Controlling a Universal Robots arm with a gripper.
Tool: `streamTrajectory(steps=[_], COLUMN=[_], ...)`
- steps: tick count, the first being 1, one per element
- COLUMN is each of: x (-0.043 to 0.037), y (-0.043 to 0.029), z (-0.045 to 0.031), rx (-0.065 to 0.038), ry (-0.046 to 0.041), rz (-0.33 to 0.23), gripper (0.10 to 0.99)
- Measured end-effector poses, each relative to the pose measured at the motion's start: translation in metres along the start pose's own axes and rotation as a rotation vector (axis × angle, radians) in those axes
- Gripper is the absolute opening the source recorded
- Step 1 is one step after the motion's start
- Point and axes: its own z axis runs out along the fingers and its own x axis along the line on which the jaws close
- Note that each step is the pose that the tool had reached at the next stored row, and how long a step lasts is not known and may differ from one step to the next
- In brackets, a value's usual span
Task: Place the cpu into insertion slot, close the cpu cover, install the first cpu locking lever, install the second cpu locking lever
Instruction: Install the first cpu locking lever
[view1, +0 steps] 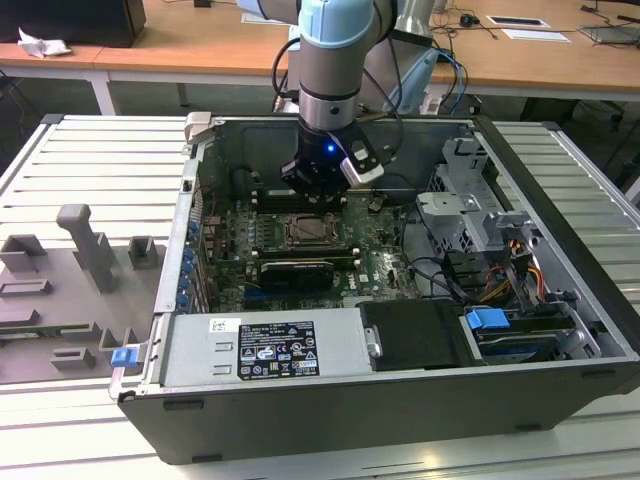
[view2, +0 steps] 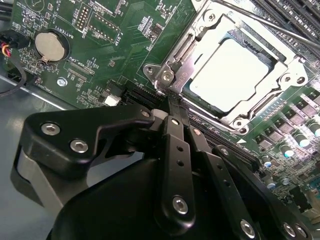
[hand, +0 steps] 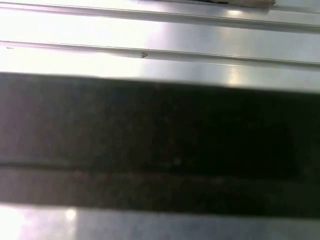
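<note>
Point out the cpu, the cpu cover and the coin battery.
cpu (view2: 231, 76): second wrist view, middle of its pale metal top.
cpu cover (view2: 210, 27): second wrist view, a side bar of the frame.
coin battery (view2: 51, 46): second wrist view, centre of its round face.

**Tight Quarters Around the Socket**

The gripper (view2: 172, 107) hangs low inside the open computer case (view1: 560, 190), its closed tips at the 7 o'clock corner of the cpu cover (view2: 210, 30) in the second wrist view. In the exterior view, the black expansion card (view1: 296, 272) blocks the socket's 6 o'clock side, the drive cage (view1: 470, 215) and cables (view1: 440, 275) crowd 3 o'clock; overhead stays open.
</note>
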Motion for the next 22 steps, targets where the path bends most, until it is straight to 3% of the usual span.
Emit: streamTrajectory(steps=[5,22], x=[-0.0002,0.0002], y=[0.0005,-0.0066], z=[-0.0068,-0.0075], rx=[0.0,0.001], ry=[0.0001,0.0], rz=[0.0,0.0], gripper=[0.106,0.106])
